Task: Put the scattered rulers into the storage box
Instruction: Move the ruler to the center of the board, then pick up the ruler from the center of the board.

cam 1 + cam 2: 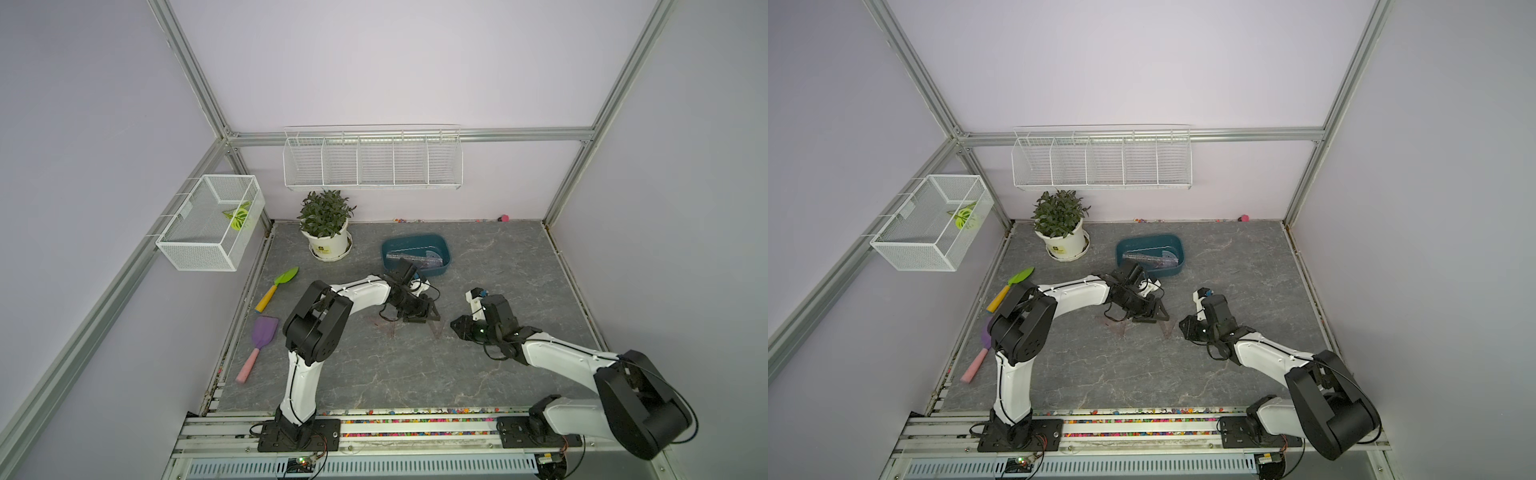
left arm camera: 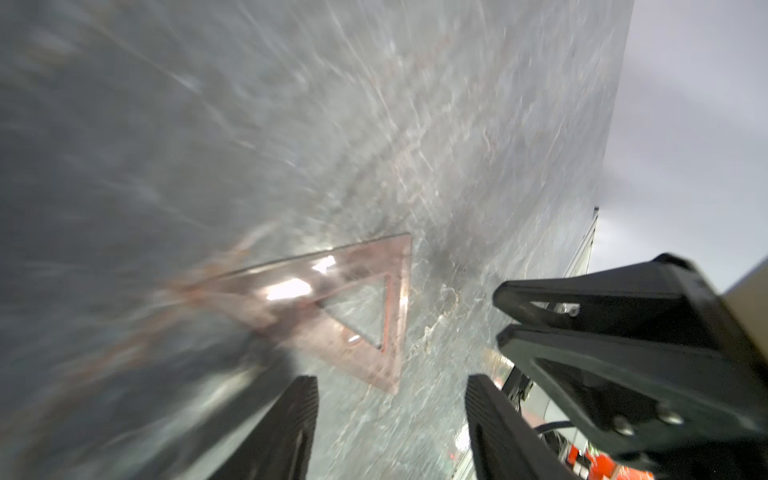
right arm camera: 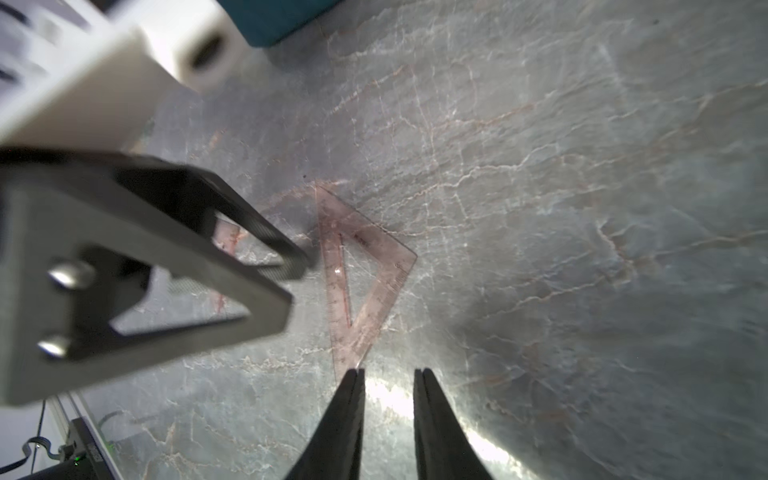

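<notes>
right wrist: crisp triangle ruler [image 3: 365, 235] before the empty, slightly spread right hand [image 3: 389, 372]; top views, faint

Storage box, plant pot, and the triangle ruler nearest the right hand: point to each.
storage box [image 1: 415, 243], in a top view, on its far inner wall.
plant pot [image 1: 326, 244], in a top view, on its white side.
triangle ruler [image 3: 337, 282], right wrist view, on one marked edge band.

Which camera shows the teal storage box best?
A top view. In both top views the storage box shows almost whole, rulers inside, a corner behind the left arm. The right wrist view catches only a teal corner; the left wrist view misses it.
</notes>
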Controlling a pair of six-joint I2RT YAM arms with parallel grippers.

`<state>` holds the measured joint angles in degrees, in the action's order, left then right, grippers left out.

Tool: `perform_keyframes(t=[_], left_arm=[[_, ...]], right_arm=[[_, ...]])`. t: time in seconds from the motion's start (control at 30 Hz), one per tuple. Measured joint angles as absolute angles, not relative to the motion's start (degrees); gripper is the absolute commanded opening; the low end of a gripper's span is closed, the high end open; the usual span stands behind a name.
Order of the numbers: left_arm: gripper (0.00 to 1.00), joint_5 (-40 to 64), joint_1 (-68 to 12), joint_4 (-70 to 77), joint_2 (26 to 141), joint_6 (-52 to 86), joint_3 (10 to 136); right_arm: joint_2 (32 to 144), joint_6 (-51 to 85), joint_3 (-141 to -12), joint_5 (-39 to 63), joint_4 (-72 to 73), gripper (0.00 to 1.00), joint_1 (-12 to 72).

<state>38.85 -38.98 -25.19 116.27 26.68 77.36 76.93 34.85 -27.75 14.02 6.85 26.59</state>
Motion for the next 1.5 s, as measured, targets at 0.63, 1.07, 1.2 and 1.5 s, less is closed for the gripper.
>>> perform_keyframes(t=[0.63, 1.07, 1.2, 1.5], left_arm=[[0.63, 43.24, -37.06, -19.68, 118.87, 31.11, 75.77], [0.62, 49.39, -38.28, -15.79, 125.19, 33.43, 81.8], [0.62, 50.57, -38.63, -14.81, 126.5, 34.11, 83.07], [0.62, 51.94, -39.86, -13.67, 128.95, 35.18, 85.95]], right_arm=[[95.22, 30.13, -41.65, 16.19, 6.42, 0.26, 25.45], [90.87, 32.18, -33.85, 23.03, 10.7, 0.25, 25.74], [87.99, 32.93, -30.65, 24.05, 10.96, 0.25, 26.24], [88.99, 35.62, -28.67, 26.06, 16.67, 0.24, 27.49]])
